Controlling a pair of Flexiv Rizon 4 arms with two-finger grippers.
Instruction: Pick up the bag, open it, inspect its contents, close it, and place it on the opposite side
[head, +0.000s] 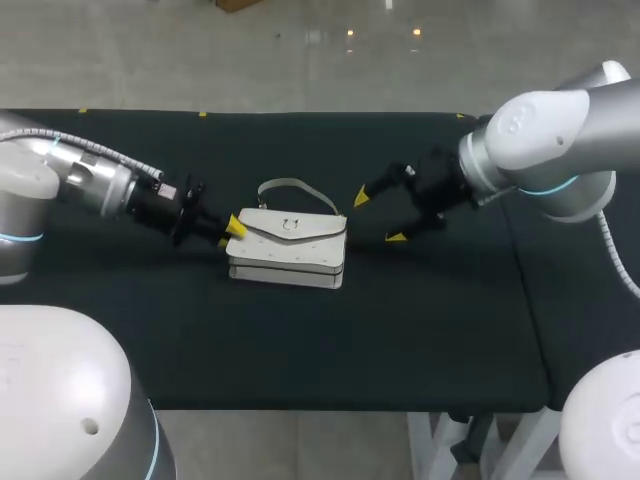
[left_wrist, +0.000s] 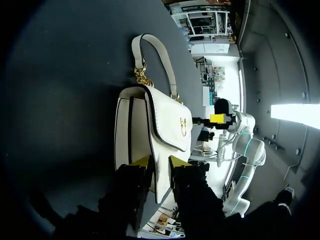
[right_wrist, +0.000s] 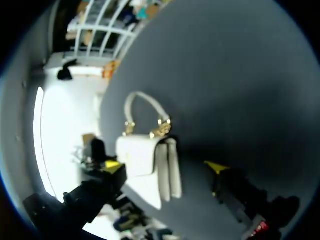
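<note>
The white bag (head: 290, 250) lies flat near the middle of the dark desk (head: 420, 320), its handle arched toward the far edge (gold clasp facing up). The left tool (head: 232, 228) is clenched on the bag's left end, a yellow tip on either side of it. The right tool (head: 378, 217) hangs released just beside the bag's right end, not touching it.

Head view: even overhead light, moderate. Black table (head: 430, 330) soaks up shadow; white bag (head: 290, 250) and pale shell of right arm (head: 560, 140) at 2 o'clock read bright. Left wrist view: table dim, strong glare beyond its far edge. Right wrist view: soft, unfocused; blown-out white behind bag, edges bent.
</note>
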